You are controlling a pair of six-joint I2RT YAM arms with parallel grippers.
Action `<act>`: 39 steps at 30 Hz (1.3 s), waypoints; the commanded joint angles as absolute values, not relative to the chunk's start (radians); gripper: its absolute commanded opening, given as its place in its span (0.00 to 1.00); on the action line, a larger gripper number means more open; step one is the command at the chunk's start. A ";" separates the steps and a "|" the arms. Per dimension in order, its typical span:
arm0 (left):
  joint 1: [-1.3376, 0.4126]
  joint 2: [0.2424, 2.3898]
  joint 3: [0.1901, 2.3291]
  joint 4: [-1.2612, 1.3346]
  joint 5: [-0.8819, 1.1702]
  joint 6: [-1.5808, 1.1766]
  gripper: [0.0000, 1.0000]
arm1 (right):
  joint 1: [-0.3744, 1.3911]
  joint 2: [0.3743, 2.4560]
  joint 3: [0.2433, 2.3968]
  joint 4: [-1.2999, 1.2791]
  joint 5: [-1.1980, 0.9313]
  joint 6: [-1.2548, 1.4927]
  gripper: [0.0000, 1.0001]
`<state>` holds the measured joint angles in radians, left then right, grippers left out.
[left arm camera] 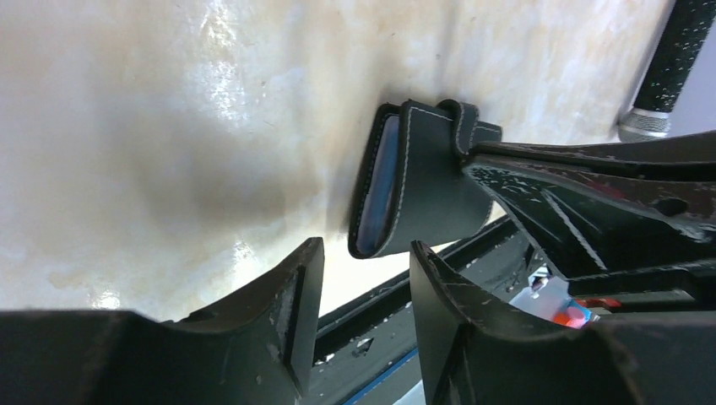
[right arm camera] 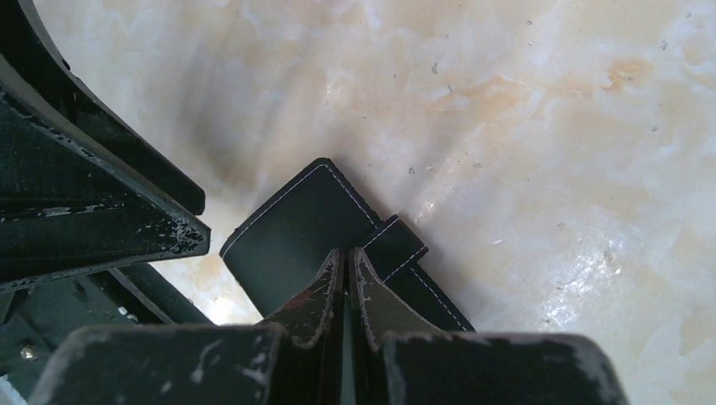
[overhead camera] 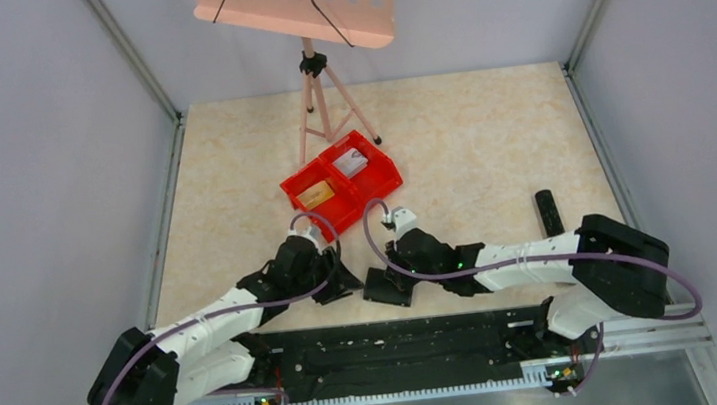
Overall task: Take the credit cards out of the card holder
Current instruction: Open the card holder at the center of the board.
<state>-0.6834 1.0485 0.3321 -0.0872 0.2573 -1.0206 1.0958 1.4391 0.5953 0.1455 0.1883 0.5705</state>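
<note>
The black card holder (left arm camera: 431,194), folded almost shut, appears lifted just off the worktop (overhead camera: 489,139) near its front edge, between the two arms. It is pinched by the right end effector (right arm camera: 347,272), whose fingers are pressed together on the flap beside the small side tab (right arm camera: 397,245). The left end effector (left arm camera: 365,285) waits just beside the holder's open edge, fingers apart with nothing between them. A blue-grey lining shows inside the fold; whether a card sits in there cannot be told from these views. Farther out, a tan-orange credit card (overhead camera: 317,196) and a pale card (overhead camera: 352,162) lie in separate compartments of a red bin (overhead camera: 366,200), well apart from the holder, which suggests the job is partly done. The step in hand looks to be spreading the holder so a pocket can be reached. To do it well, the right arm should grip firmly near the tab and hold the folder steady. The left fingers should go in along the open edge, take only one flap or one card edge, and draw straight out along the pocket rather than twist. A grip that catches both flaps would close the holder instead of emptying it. A black stick-like object (overhead camera: 548,211) lies to the right, and a pink music stand (overhead camera: 298,3) rises behind the bin.
</note>
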 commanded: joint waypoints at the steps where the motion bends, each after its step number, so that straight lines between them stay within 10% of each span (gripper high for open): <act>1: -0.687 1.009 0.336 -0.041 0.276 -1.001 0.48 | 1.081 1.403 0.573 0.207 0.163 0.614 0.00; 15: -0.699 1.182 0.340 0.151 0.391 -0.963 0.43 | 1.054 1.364 0.536 0.270 0.114 0.651 0.00; 24: -0.702 1.220 0.327 0.180 0.403 -0.961 0.00 | 0.994 1.295 0.512 0.225 0.108 0.631 0.00; 39: -0.701 1.232 0.330 0.178 0.404 -0.953 0.00 | 0.933 1.209 0.520 0.111 0.095 0.538 0.00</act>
